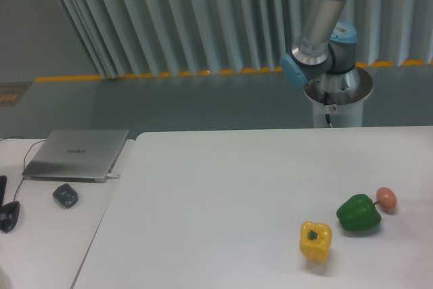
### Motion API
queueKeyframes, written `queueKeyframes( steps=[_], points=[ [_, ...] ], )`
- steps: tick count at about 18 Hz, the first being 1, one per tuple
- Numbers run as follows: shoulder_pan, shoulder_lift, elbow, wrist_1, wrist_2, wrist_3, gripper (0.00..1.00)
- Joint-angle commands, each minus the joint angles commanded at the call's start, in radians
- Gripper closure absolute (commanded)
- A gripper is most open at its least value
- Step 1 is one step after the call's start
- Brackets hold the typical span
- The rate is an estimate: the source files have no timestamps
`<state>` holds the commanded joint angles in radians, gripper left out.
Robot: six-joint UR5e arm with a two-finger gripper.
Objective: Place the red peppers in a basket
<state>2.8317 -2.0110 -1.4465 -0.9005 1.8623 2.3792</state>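
1. the white table (223,187) fills the lower part of the view, with a second, lower white surface butting against its left side.
2. only the base and lower joints of the ur5e arm (323,25) show, rising behind the table's far right edge; the gripper is out of frame, so its jaws cannot be judged.
3. no red pepper and no basket are visible anywhere in the view.
4. a yellow bell pepper (316,240) lies near the front right of the table, stem end facing the camera.
5. a green bell pepper (359,213) sits just to its right and slightly farther back, apart from it.
6. a small pinkish-orange rounded item (386,198) sits just beside the green pepper's far right side; what it is cannot be told.
7. on the left surface lie a closed grey laptop (76,154), a dark mouse (65,195) in front of it, and a black object (9,216) at the left edge.
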Motion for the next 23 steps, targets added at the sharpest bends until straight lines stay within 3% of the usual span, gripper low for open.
queueKeyframes(
  steps=[1, 3, 12, 14, 16, 18, 19, 22, 23],
  points=[
    [0.0, -0.003, 0.0, 0.006, 0.002, -0.006, 0.33],
    [0.003, -0.006, 0.002, 0.006, 0.002, -0.014, 0.0],
    [0.002, 0.003, -0.006, 0.005, -0.006, -0.037, 0.0],
    [-0.037, 0.021, -0.012, -0.009, -0.035, -0.168, 0.0],
    [-0.07, 0.034, -0.029, -0.021, -0.034, -0.204, 0.0],
    [-0.107, 0.049, -0.04, -0.061, -0.038, -0.274, 0.0],
    [-0.133, 0.063, -0.04, -0.108, -0.064, -0.343, 0.0],
    [-0.159, 0.095, -0.041, -0.231, -0.219, -0.426, 0.0],
    [-0.179, 0.097, -0.04, -0.245, -0.227, -0.442, 0.0]
  ],
)
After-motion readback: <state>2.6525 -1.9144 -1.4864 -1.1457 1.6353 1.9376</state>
